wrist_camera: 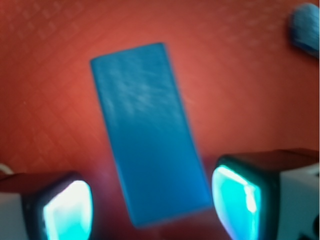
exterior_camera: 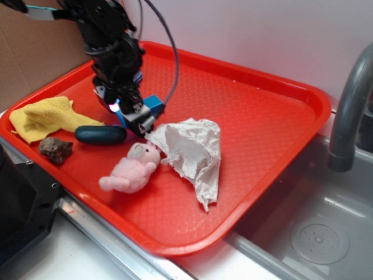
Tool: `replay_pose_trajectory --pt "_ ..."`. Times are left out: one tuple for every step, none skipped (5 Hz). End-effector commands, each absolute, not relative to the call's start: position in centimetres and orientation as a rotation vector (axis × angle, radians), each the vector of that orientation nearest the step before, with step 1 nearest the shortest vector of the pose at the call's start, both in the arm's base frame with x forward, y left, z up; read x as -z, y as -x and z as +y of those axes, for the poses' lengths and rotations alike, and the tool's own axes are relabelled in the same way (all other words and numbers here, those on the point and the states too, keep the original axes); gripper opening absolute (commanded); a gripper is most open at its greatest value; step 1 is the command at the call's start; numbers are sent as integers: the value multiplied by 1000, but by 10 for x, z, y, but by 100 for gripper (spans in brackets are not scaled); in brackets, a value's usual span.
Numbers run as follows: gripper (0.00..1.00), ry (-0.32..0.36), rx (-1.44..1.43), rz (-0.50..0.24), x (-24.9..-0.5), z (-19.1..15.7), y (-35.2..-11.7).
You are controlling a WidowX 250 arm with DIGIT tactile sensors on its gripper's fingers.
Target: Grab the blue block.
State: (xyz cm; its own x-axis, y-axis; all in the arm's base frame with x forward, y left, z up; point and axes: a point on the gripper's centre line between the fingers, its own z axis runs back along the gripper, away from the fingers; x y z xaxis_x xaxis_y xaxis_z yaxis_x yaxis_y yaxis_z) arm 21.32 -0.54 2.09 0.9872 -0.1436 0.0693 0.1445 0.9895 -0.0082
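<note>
Hand (wrist_camera: 152, 200) low over tray (exterior_camera: 262, 116), fingers (wrist_camera: 67, 210) straddling blue block (wrist_camera: 147, 135)

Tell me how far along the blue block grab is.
Done: the gripper is down over the blue block on the tray, a finger on each side of its near end. In hand: closing; gaps show at both fingers, so the jaws look open. Left: squeezing and lifting; the block looks to lie flat on the tray.

A red tray (exterior_camera: 280, 116) holds yellow cloth (exterior_camera: 44, 116), pink plush (exterior_camera: 131, 172), crumpled paper (exterior_camera: 192, 151).
</note>
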Motion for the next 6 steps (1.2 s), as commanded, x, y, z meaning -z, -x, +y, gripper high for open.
replay_pose_trajectory --pt "100 5 173 -52 -15 -9 -242" --pt "0 4 148 -47 -19 -7 -252" --pt "0 -2 142 -25 -29 -4 -254" --pt "0 -24 144 -33 -59 -1 -249" --pt "0 -65 140 -52 -95 -2 -240" --pt "0 -69 114 -37 -137 -3 -233"
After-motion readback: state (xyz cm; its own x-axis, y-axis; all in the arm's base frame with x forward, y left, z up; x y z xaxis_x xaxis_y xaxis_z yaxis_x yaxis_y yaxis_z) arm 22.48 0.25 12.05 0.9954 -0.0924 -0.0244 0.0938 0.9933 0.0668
